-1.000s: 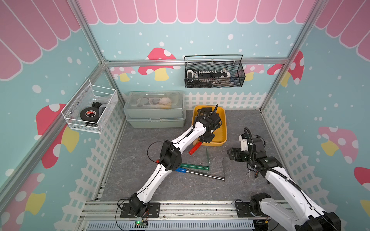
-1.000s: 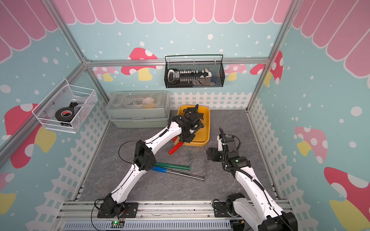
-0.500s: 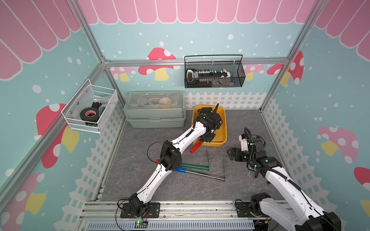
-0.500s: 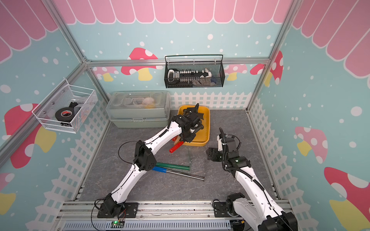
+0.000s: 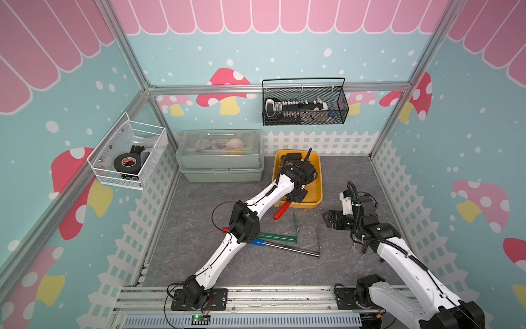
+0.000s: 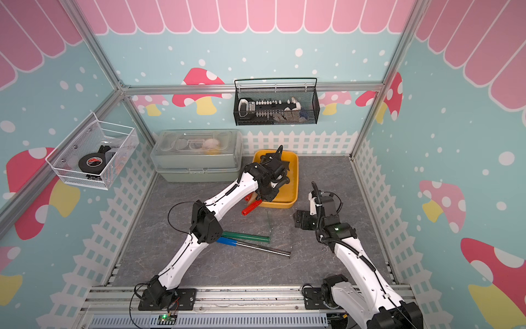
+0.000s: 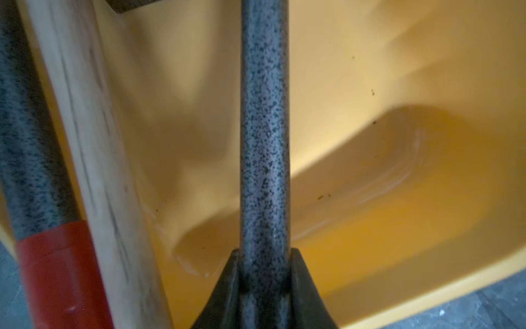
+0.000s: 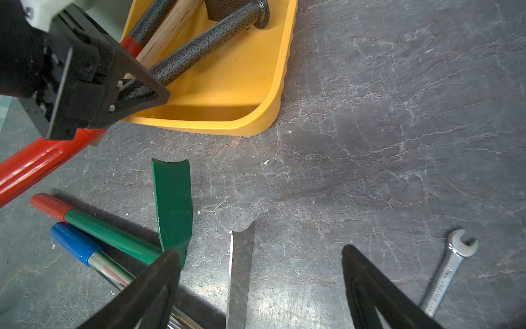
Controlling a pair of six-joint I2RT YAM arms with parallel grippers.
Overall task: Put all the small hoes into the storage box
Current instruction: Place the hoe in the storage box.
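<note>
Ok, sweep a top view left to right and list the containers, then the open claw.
white wire basket → grey-green lidded case → yellow storage box → right claw. The black mesh basket overlaps the storage box, so it is left out.

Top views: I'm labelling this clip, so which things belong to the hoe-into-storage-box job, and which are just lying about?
Job: small hoe, speckled shaft; yellow storage box; left gripper, jaws shut on the hoe.
Lying about: green hoe; blue-gripped steel tool; spanner; red-handled tool; lidded case; right gripper, open.
</note>
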